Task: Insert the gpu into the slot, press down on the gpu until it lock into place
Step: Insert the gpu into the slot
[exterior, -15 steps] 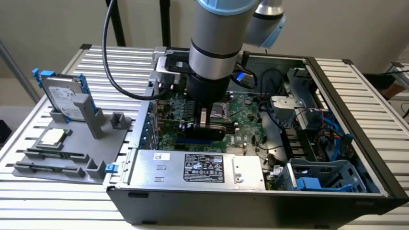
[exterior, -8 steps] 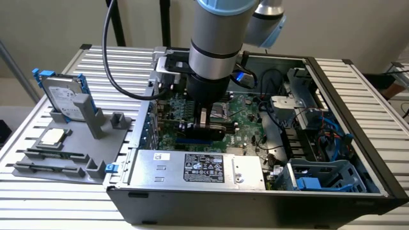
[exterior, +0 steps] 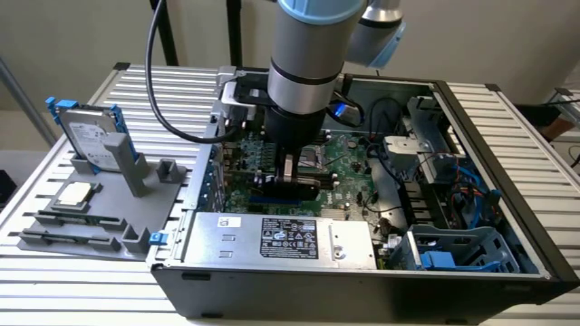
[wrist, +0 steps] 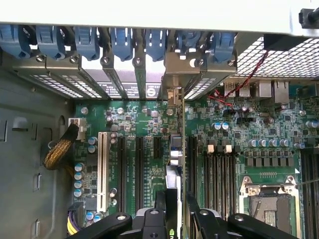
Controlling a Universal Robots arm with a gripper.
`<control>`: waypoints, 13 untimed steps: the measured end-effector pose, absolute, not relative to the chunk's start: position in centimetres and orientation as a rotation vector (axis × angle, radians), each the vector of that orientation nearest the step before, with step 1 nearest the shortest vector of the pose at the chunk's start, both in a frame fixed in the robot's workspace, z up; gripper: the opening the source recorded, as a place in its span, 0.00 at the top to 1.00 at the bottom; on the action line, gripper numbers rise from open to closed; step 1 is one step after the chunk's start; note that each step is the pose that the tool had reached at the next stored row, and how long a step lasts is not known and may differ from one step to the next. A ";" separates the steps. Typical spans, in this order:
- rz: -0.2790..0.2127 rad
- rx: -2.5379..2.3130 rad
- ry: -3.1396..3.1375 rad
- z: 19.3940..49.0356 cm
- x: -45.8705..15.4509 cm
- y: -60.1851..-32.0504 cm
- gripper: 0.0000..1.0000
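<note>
My gripper (exterior: 295, 182) reaches down into the open computer case (exterior: 507, 224) over the green motherboard (wrist: 149, 124). It is shut on the gpu (wrist: 173, 184), a thin silver and green card seen edge-on between the two black fingers (wrist: 159, 206) in the wrist view. The card's metal end bracket (wrist: 174, 94) sits at the rear expansion opening. In the exterior view the gpu (exterior: 313, 182) stands upright just above the blue slot (exterior: 272, 202), a short stretch of which shows beside the gripper. I cannot tell whether the card's edge is seated in it.
A silver labelled power-supply box (exterior: 281, 238) lies close in front of the gripper. Black memory slots (wrist: 219, 174) and the CPU socket (wrist: 269, 204) flank the card. Blue bracket clips (wrist: 119, 42) line the rear. A hard drive (exterior: 91, 139) stands on a grey fixture outside the case.
</note>
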State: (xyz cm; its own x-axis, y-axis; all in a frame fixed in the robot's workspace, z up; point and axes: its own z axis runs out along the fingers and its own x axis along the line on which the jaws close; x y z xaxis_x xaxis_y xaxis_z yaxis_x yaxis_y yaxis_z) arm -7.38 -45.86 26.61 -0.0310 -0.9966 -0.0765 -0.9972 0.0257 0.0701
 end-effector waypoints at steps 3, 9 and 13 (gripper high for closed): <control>0.160 -2.184 2.247 26.6 -7.4 -45.9 0.74; 0.158 -2.191 2.242 26.5 -7.4 -45.9 0.74; 0.158 -2.200 2.234 26.5 -7.4 -45.8 0.74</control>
